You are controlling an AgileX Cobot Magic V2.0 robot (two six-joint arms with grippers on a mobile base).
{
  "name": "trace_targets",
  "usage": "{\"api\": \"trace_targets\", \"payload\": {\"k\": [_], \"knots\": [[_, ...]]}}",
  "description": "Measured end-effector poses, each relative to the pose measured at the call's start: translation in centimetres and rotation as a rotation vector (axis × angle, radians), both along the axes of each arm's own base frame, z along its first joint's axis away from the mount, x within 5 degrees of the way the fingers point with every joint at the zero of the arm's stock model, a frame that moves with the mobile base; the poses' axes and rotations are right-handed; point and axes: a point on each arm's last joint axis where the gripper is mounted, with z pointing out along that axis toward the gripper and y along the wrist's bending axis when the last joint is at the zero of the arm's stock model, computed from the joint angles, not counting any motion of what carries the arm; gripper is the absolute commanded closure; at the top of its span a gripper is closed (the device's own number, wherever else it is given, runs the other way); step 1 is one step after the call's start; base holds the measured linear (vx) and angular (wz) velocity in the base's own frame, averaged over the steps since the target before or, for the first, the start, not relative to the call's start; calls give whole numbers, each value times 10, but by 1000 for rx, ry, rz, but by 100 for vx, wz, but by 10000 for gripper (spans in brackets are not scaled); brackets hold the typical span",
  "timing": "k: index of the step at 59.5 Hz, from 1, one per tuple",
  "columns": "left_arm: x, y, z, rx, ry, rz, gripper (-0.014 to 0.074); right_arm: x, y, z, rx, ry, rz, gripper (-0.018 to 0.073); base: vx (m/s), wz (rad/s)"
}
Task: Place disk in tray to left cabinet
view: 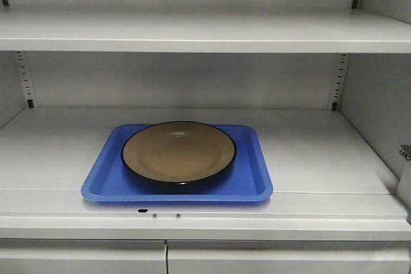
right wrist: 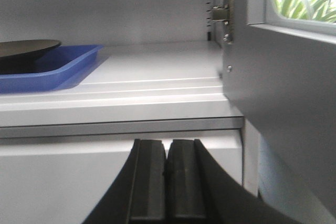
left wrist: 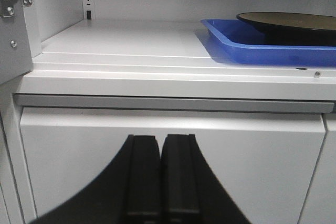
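The disk [view: 178, 152], tan on top with a black rim, lies flat inside the blue tray [view: 103, 181] on the middle shelf of the grey-white cabinet [view: 321, 152]. From the left wrist view the tray [left wrist: 247, 45] and disk [left wrist: 289, 20] show at the upper right; from the right wrist view the tray [right wrist: 58, 69] and disk [right wrist: 26, 48] show at the left. My left gripper [left wrist: 160, 142] is shut and empty, below the shelf edge in front of the lower doors. My right gripper [right wrist: 167, 148] is shut and empty at the same height. Neither gripper shows in the front view.
An upper shelf [view: 205, 33] runs across above the tray. Open cabinet doors with hinges stand at the far left [left wrist: 16, 30] and far right [right wrist: 283, 87]. Closed lower doors [view: 167, 258] sit beneath the shelf. Slotted uprights [view: 337, 81] line the back corners.
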Motion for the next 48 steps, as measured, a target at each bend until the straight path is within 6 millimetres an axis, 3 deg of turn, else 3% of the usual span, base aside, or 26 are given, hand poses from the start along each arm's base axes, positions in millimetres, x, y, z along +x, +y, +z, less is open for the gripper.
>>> {"api": "trace_targets", "payload": {"k": [48], "knots": [[0,0,0,1,0,0,603,0,1,-1,0,8,10,565,0,0]]}}
